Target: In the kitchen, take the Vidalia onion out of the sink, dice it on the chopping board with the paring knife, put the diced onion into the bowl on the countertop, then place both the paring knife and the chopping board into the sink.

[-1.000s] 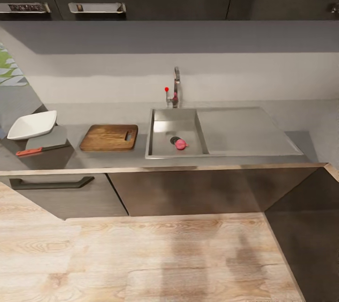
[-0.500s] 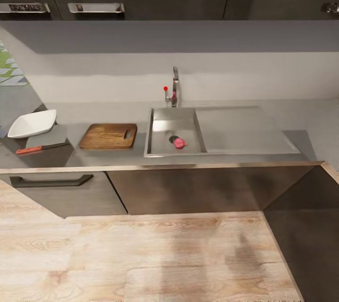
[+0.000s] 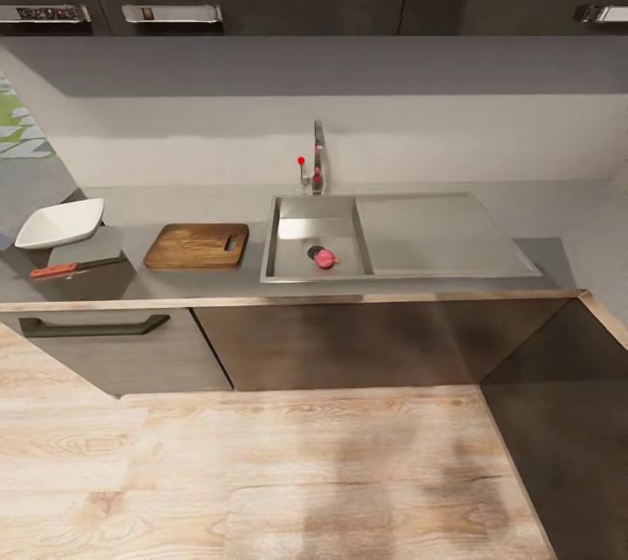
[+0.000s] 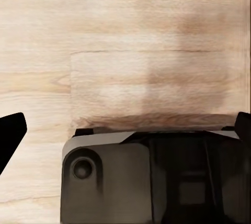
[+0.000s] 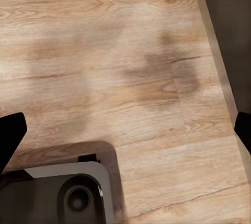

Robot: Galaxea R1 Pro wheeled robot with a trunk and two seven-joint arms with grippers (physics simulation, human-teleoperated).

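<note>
Onion waits in the sink

Onion [image 3: 325, 259] beside sink [image 3: 288, 233] drain: small, firm, slick, likely rolls; take its round middle. Both pincers' opening: wide.

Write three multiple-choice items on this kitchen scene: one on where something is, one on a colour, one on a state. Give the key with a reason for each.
1. Where is the onion?
A. On the board
B. In the sink, beside the drain
C. In the bowl

2. What colour is the knob on the tap?
A. Red
B. Blue
C. Green

3. What state is the board in?
A. Standing in the sink
B. Flat on the countertop, nothing on it
C. Carrying the knife

Key: 1 B, the pinkish bulb lies on the floor of the sink next to the dark drain. 2 A, a red ball sits on the lever left of the spout. 3 B, the board lies flat on the countertop left of the sink, its top bare; the knife lies further left, near the bowl.
</note>
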